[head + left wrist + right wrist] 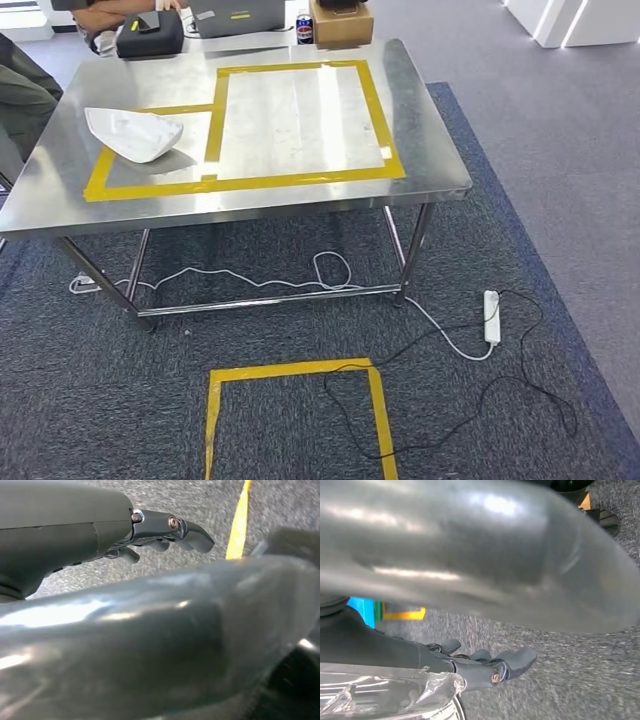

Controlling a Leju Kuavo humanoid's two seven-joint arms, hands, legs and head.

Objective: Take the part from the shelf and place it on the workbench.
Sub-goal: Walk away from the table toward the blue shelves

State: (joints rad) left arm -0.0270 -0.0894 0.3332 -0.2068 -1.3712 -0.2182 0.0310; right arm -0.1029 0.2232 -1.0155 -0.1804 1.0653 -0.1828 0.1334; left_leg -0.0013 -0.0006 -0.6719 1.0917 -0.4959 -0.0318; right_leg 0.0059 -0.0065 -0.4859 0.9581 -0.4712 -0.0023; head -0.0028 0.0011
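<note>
White part (134,133) on workbench (423,150) — well apart from both hands; left hand (151,535) and right hand (478,665) empty, fingers loosely spread.

My head camera looks forward and down from high up at the steel worktop (423,150) and the grey carpet (113,400) in front. Both wrist cameras sit close behind their hands, aimed down at that same carpet, which all three views share.
</note>
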